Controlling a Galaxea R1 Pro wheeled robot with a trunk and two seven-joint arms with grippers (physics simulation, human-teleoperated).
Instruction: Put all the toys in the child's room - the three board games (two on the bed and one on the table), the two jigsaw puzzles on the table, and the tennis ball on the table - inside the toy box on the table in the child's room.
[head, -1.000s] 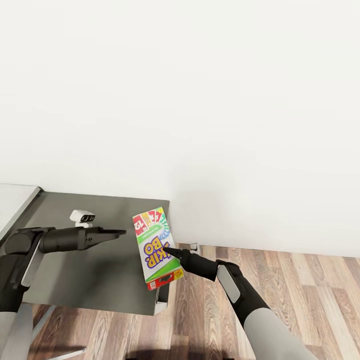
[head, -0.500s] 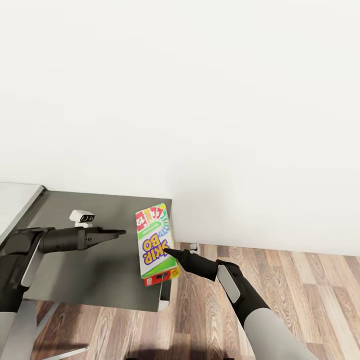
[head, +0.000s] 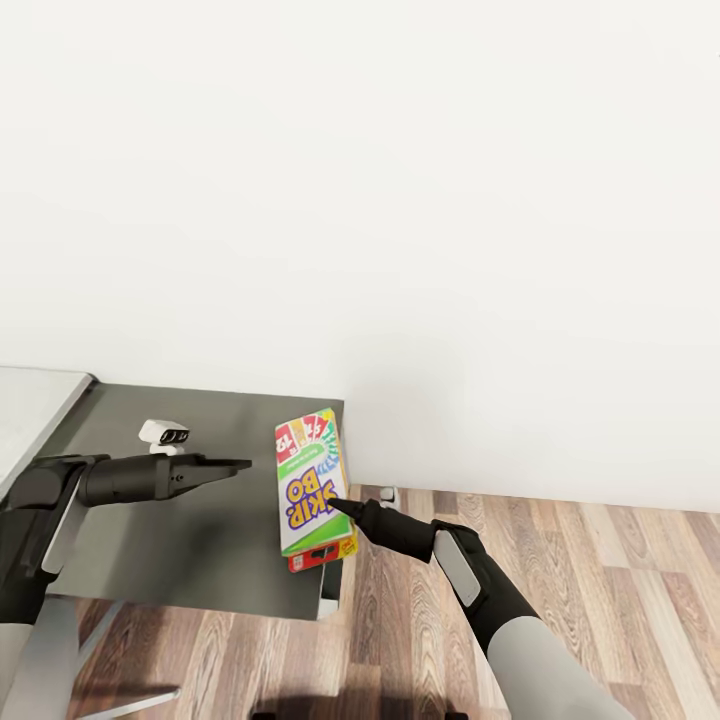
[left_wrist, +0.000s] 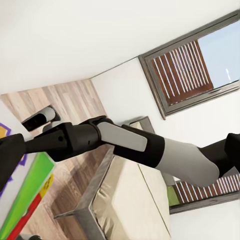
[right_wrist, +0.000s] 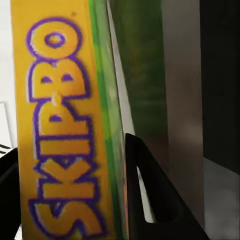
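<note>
- We see the right gripper clamped on the Skip-Bo board game, its tip on the box's right edge, about midway along its length.
- The box is held over the right end of the dark grey table; its low end overhangs the table's right edge, the red and yellow end face toward us. We cannot tell whether it touches the tabletop.
- In the right wrist view one dark finger lies against the green side of the box, with the yellow Skip-Bo lettering on the adjoining face; a second dark shape shows at the opposite edge of the box, so the jaws close around it.
- Count: one board game, one small white gadget with two dark lenses, one table, two arms.
- The white gadget is the camera on the left gripper's wrist, above the table and well apart from the box.
- The left gripper hangs over the table, pointing toward the box, near its left side but apart from it. Its fingers are open, wide apart, holding nothing.
- In the left wrist view we see the right arm reaching in, the edge of the box, a bed and a slatted window.
- Wood floor lies to the right of the table, beneath a plain white wall.
</note>
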